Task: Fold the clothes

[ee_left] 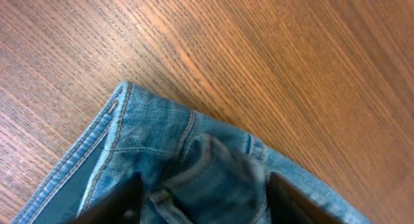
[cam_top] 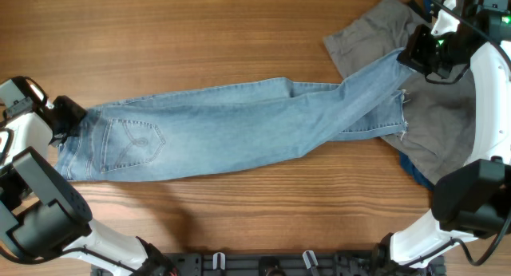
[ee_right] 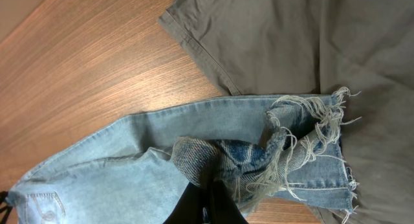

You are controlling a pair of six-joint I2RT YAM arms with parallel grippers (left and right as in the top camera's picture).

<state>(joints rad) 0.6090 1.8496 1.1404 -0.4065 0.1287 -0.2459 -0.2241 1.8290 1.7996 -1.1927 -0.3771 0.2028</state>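
Note:
The light-blue jeans [cam_top: 239,124] stretch across the table, waist and back pocket at the left, legs crossing towards the right. My left gripper [cam_top: 68,120] is at the waistband's left end. In the left wrist view its fingers [ee_left: 204,204] stand apart, with bunched waistband denim [ee_left: 162,133] between them. My right gripper [cam_top: 407,59] is shut on the frayed hem of the upper leg [ee_right: 284,153], its fingers [ee_right: 210,185] pinched together on folded denim. The hem is held up over the grey garment [cam_top: 447,124].
The grey garment [ee_right: 272,36] spreads over the back right corner of the wooden table [cam_top: 200,37]. A dark-blue garment [cam_top: 417,172] peeks out under its near edge. The arm bases stand along the table's front edge.

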